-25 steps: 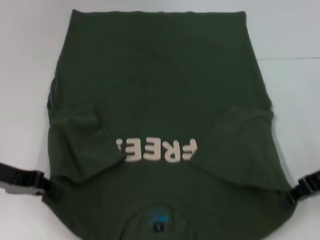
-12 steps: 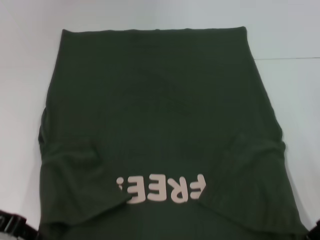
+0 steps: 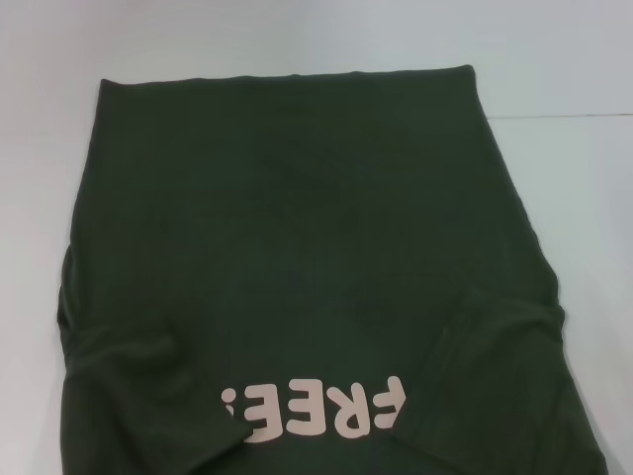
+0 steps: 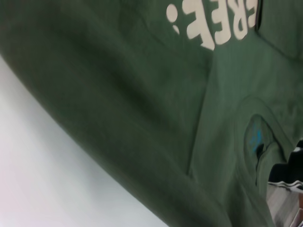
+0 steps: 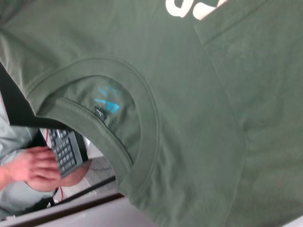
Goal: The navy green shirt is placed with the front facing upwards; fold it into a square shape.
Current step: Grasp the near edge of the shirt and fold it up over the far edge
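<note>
Shirt [image 3: 297, 247] lies front-up on the white desk [image 3: 574, 69], hem toward the far edge, collar [image 5: 142, 123] end past the near edge and out of head view. Dark olive, white "FREE!" print [image 3: 316, 411] reads upside down from here. Both sleeves look folded inward over the body, so the sides run roughly straight. Probably prep for a lengthwise fold into a square. Collar region looks lifted off the desk in the wrist views, blue neck label [image 5: 106, 106] visible inside. Neither end effector shows in the head view now; spread or pinching cloth, can't tell.
</note>
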